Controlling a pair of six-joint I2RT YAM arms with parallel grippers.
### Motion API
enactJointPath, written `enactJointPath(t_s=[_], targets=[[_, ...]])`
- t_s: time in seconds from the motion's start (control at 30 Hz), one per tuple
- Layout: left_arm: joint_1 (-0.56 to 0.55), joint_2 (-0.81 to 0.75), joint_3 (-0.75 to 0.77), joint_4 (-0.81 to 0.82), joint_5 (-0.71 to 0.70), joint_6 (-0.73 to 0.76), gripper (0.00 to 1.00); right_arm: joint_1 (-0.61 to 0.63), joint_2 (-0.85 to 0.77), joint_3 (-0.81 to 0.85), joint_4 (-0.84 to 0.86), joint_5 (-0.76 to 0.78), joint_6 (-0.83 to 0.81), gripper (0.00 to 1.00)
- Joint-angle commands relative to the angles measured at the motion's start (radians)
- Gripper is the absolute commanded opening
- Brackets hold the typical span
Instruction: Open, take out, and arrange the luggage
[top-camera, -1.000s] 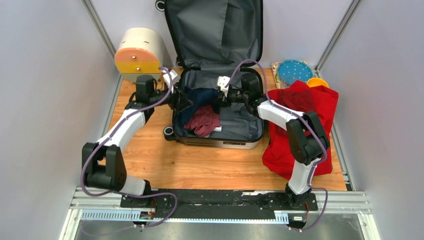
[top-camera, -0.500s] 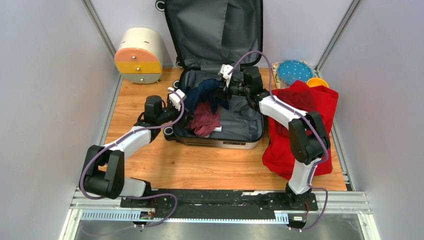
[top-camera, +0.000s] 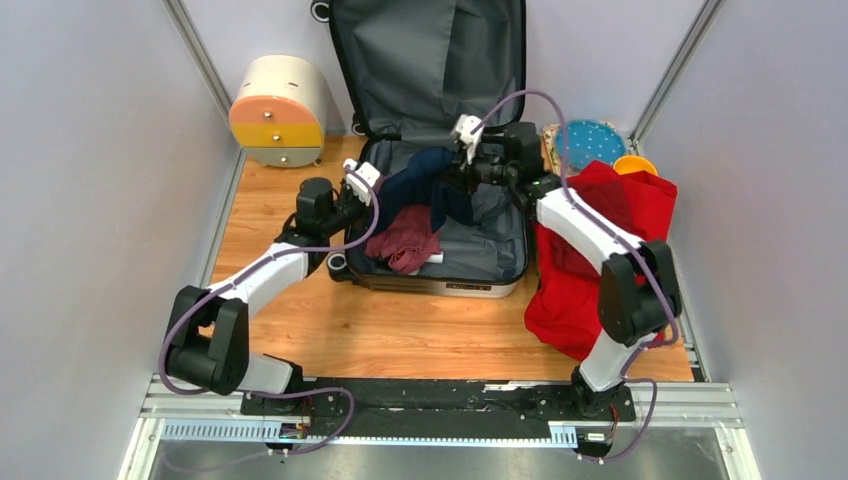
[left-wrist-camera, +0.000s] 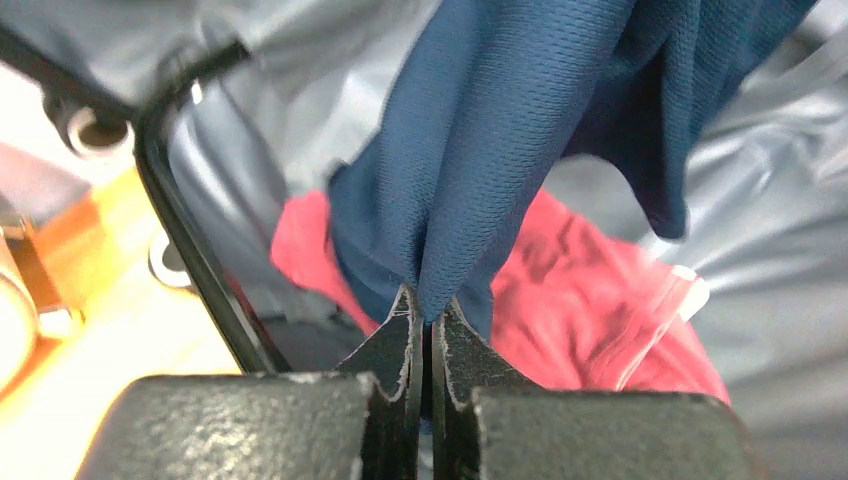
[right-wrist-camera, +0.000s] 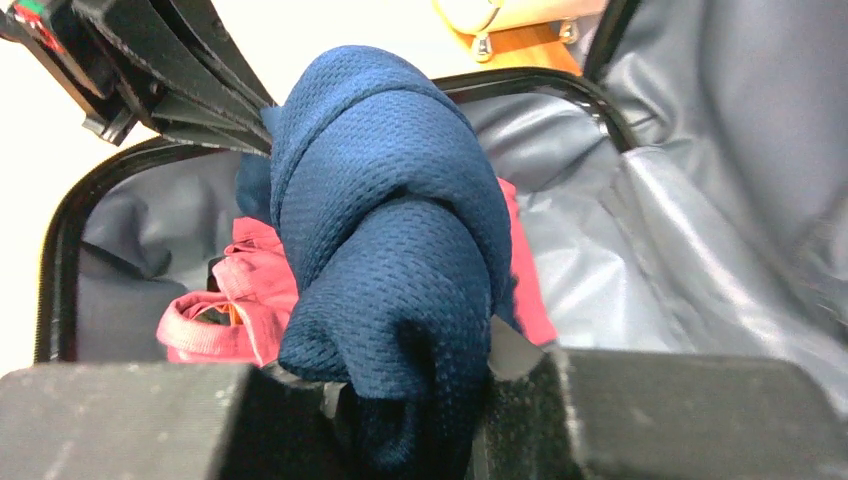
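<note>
The luggage (top-camera: 440, 286) lies open on the wooden table, its grey-lined lid (top-camera: 430, 60) standing against the back wall. A navy mesh garment (top-camera: 425, 185) is stretched above the tub between both grippers. My left gripper (top-camera: 375, 195) is shut on the garment's left end; in the left wrist view its tips (left-wrist-camera: 425, 305) pinch a fold of the navy cloth (left-wrist-camera: 500, 140). At the right end my right gripper (top-camera: 457, 175) is shut on a thick bunch (right-wrist-camera: 390, 230), which fills the gap between its jaws (right-wrist-camera: 415, 375). A pink-red garment (top-camera: 405, 240) lies in the tub beneath.
A cream round box (top-camera: 275, 110) with orange and yellow drawers stands at the back left. A bright red cloth (top-camera: 600, 260) is heaped right of the suitcase. A blue dotted item (top-camera: 590, 140) and an orange one (top-camera: 635, 163) sit at the back right. Metal posts frame the table.
My left gripper swung toward the navy garment and closed on its left end. My right gripper lifted its bunch up and to the right, pulling the cloth off the tub floor.
</note>
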Motion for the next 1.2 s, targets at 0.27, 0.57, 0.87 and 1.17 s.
enactJointPath(t_s=[0.27,0.57,0.87,1.17], targets=[[-0.164,-0.075,0.461,-0.257,0.407,-0.124,0.0,-0.263,-0.479,0.214,-0.62,-0.089,-0.093,0.0],[-0.448,0.011,0.656,-0.366,0.389,-0.13,0.0,-0.536,-0.929,0.159,-1.084,-0.027,-0.211,0.0],[-0.685,0.168,0.722,-0.388,0.395,-0.131,0.0,-0.541,-1.104,0.121,-1.392,0.378,-0.129,0.0],[-0.691,0.422,0.896,-0.278,0.352,-0.208,0.0,-0.558,-1.027,-0.003,-1.358,0.518,-0.175,0.0]])
